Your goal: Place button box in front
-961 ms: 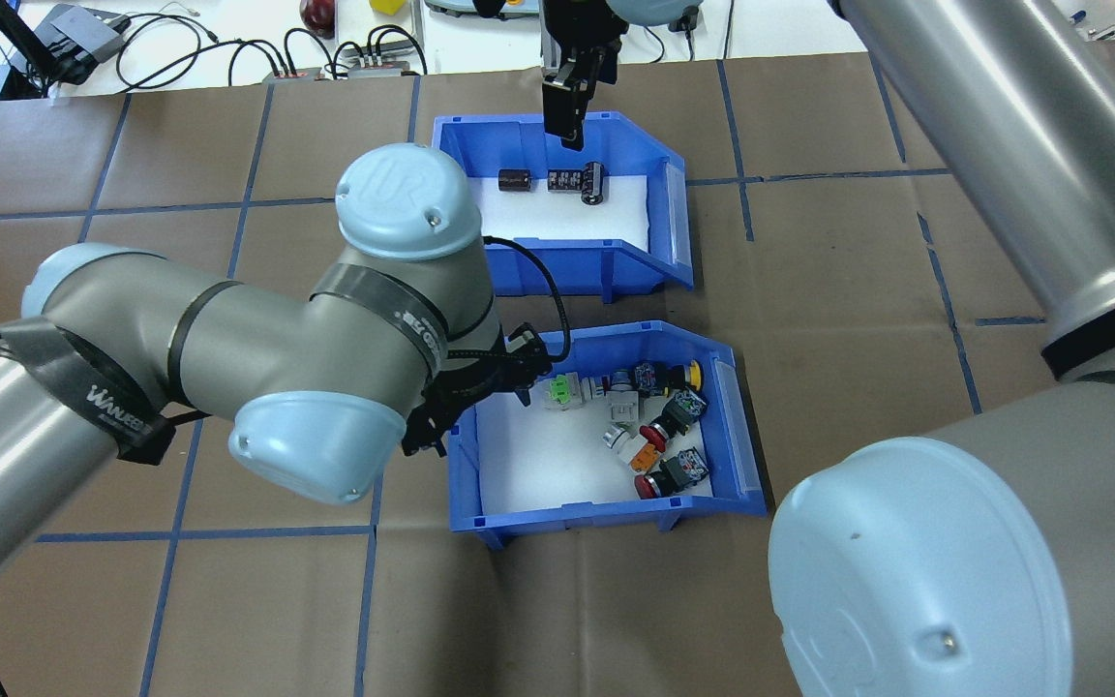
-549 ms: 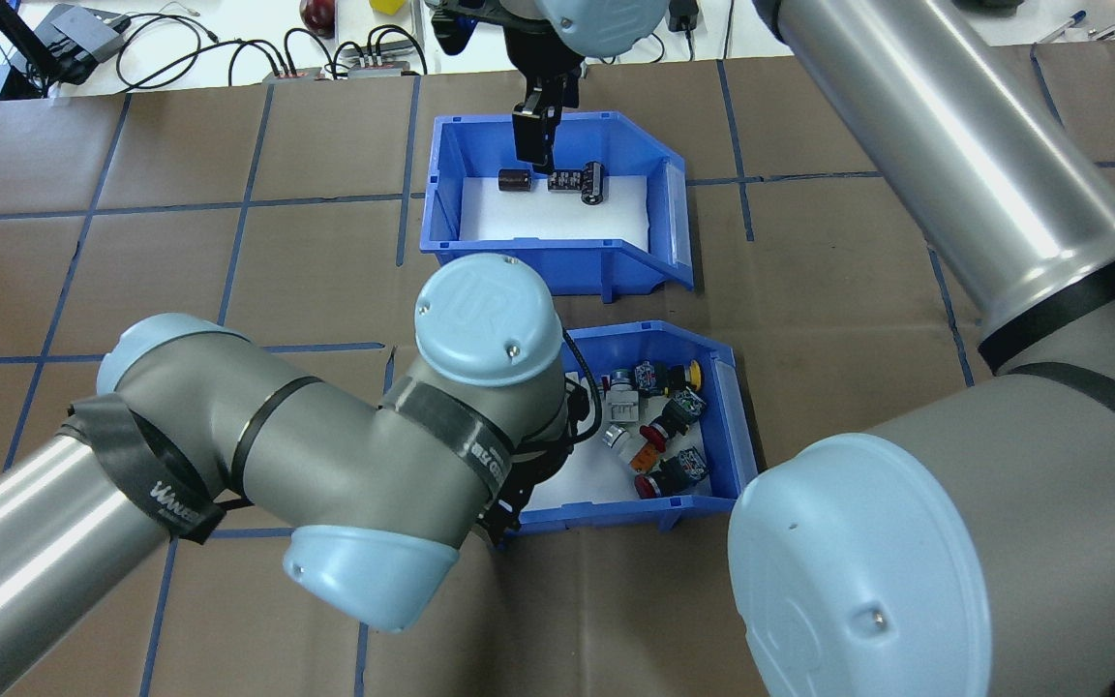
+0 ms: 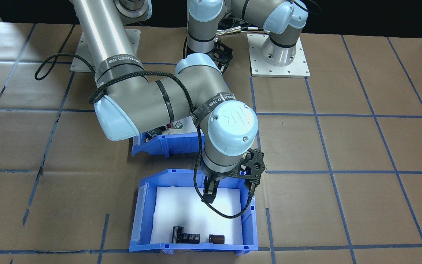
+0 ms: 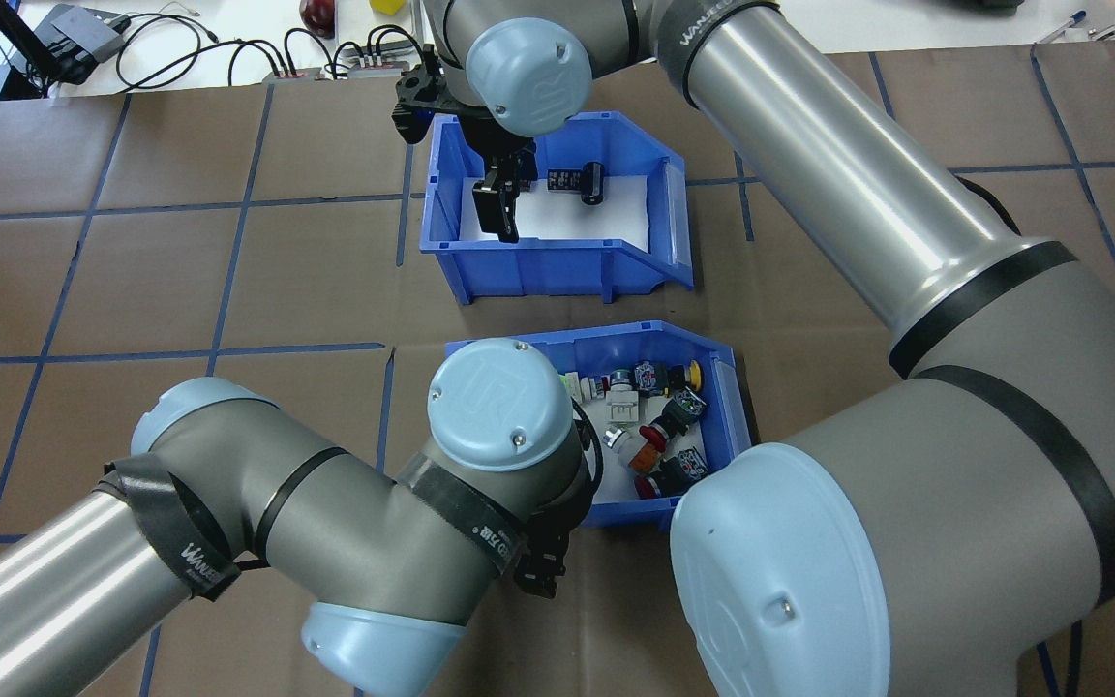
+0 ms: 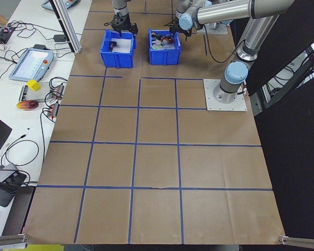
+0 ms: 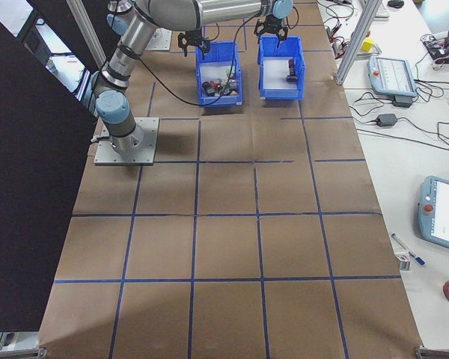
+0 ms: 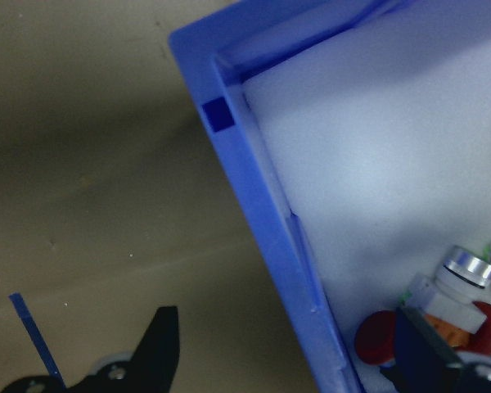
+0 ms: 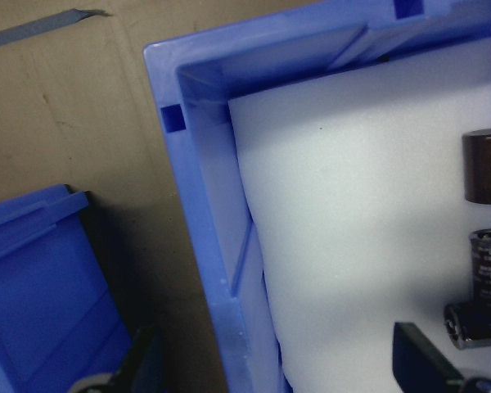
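The button box looks stiff, light plastic — loose switches may slide; the left hand, spread, straddles its wall.

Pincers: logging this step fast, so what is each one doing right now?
Left pincer: open, straddling the wall of the button box, not yet clamped.
Right pincer: open, straddling the wall of the other bin.
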